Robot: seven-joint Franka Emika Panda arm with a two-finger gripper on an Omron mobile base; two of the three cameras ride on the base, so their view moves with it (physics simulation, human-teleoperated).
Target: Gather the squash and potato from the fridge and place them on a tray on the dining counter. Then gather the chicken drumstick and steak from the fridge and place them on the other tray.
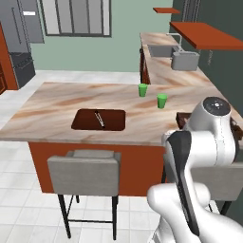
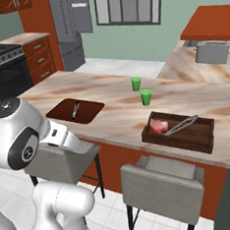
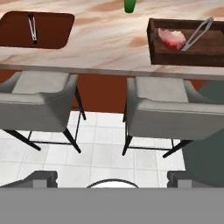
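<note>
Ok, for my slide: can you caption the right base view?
Steak and tongs on one tray; other tray holds tongs only.

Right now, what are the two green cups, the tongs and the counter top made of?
The green cups look like plastic: a flat, even bright green with no shine. The tongs on the right tray look like metal, thin and pale grey with a slight sheen. The dining counter top looks like polished stone, beige with tan marbled streaks. It is all rendered, so these are guesses.
</note>
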